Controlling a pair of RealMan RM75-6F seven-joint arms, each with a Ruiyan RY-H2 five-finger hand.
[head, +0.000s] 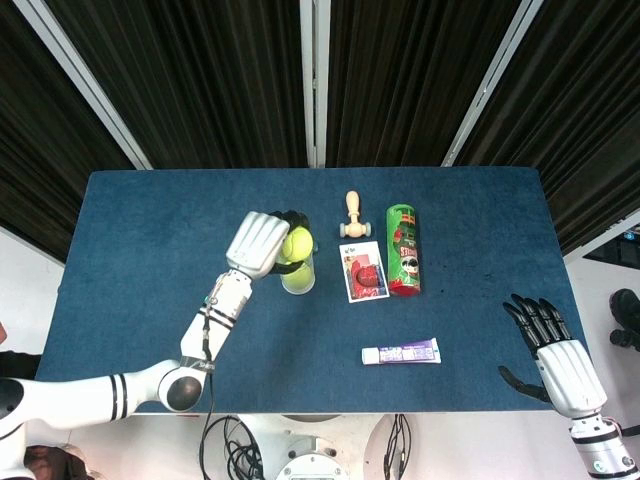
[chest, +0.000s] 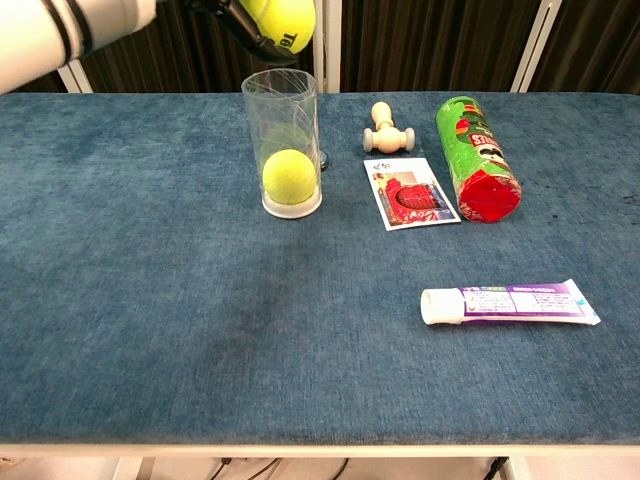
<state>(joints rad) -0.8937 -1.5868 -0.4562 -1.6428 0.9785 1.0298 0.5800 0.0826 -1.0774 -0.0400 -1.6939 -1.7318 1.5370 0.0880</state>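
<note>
Left robot hand (head: 262, 243) grips 1 of 2 tennis balls (head: 297, 245) above 1 clear tube (chest: 283, 150).

Yellow tennis ball (head: 296, 245) held above clear tube (chest: 282, 140), second ball (chest: 288, 177) inside

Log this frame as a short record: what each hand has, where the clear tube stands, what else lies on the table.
left hand: left hand grips a tennis ball above the mouth of the clear tube
right hand: right hand open, holds nothing, at the table's near right corner
tube: upright, with a second ball at its bottom
other items: wooden peg, picture card, green can lying on its side, toothpaste tube
surface: blue table
</note>
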